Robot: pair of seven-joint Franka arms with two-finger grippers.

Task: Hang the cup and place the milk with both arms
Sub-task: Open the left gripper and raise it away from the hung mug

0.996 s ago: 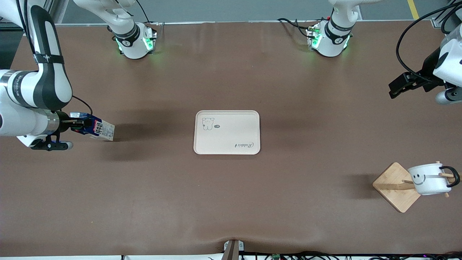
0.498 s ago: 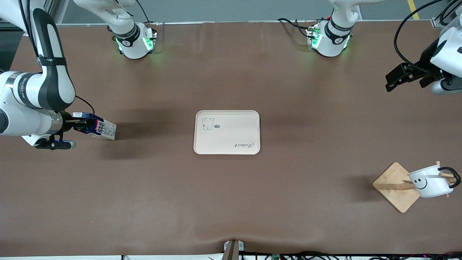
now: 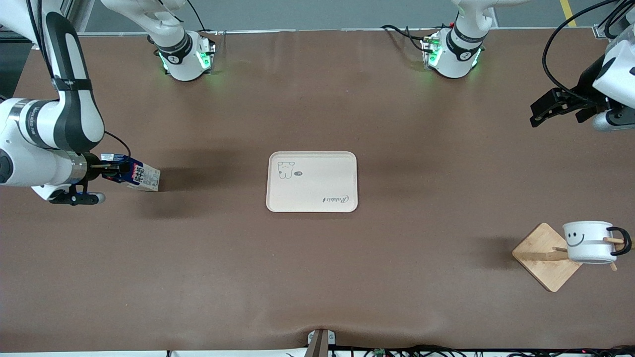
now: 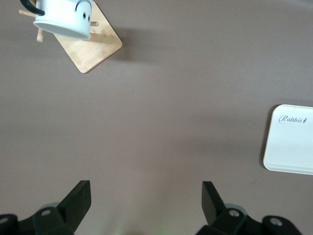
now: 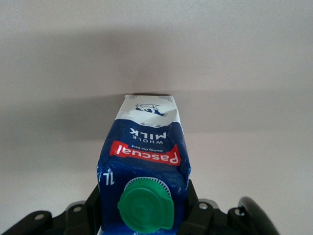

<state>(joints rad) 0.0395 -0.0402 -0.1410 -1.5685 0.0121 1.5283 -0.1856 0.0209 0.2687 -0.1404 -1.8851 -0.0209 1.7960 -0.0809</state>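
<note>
The cup [image 3: 588, 242], white with a black smiley face, hangs by its black handle on a peg of the wooden rack [image 3: 543, 258] at the left arm's end of the table. It also shows in the left wrist view [image 4: 63, 19]. My left gripper [image 3: 536, 114] is open and empty in the air, well apart from the cup and over bare table [image 4: 145, 200]. My right gripper [image 3: 116, 171] is shut on the milk [image 3: 141, 177], a dark-blue carton held tilted low over the right arm's end of the table. The right wrist view shows its green cap between the fingers [image 5: 144, 166].
A cream tray [image 3: 311, 181] with a bear print lies at the table's middle, between the milk and the rack; its corner shows in the left wrist view [image 4: 291, 142]. The rack's square wooden base [image 4: 93, 46] sits on the brown table cover.
The cup has swung on its peg and now hangs more upright. My left gripper has stayed nearly still, clear of the rack. The milk has stayed at about the same spot in my right gripper.
</note>
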